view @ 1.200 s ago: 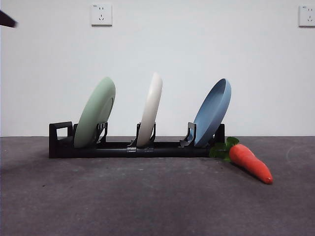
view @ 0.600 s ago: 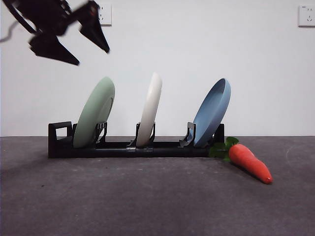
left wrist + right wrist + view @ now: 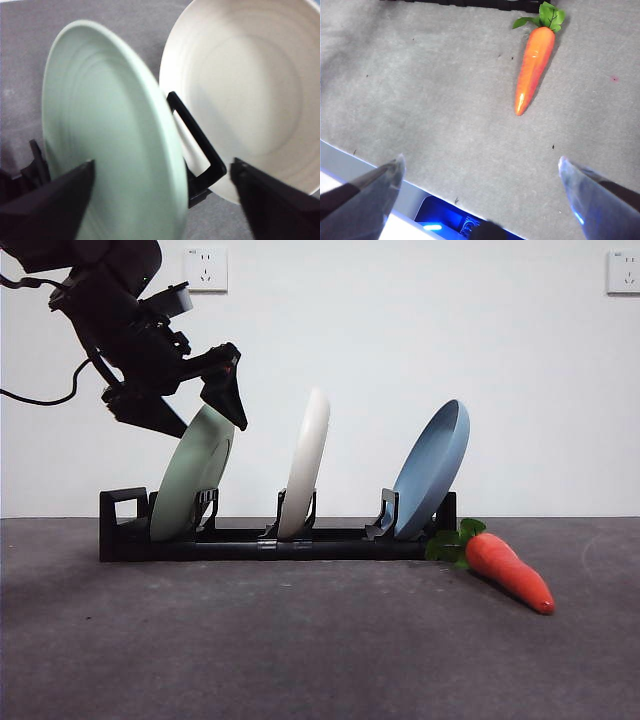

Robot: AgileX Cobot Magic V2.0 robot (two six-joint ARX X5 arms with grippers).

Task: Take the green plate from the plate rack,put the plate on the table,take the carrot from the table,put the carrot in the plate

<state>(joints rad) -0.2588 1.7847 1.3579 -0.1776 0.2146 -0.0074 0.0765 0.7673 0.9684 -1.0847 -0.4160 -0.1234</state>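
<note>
The left pincer [image 3: 195,405] hangs over the top rim of the round, matte, pale sage-green plate [image 3: 193,475], its two black jaws spread wide with one on each side of the rim and nothing gripped. In the left wrist view the plate [image 3: 110,150] fills the gap between the jaws. The plate leans in the end slot of the long, low black plastic plate rack [image 3: 260,538], next to the square loop handle, toward the left edge of the dark grey tabletop [image 3: 300,650].

Risks from this position:
- The round cream-white plate [image 3: 306,465] stands in the next slot. A jaw on that side can strike it if the pincer drifts sideways.
- A closure on the thin rim alone can let the smooth plate slip or swing during the lift.
- A slanted pull can catch the plate in its upright holder and drag the light rack.

The right pincer [image 3: 480,185] waits wide open and empty above bare tabletop. The orange-red toy carrot [image 3: 505,570] with green leaves lies on the tabletop, leaves at the rack's far end.
</note>
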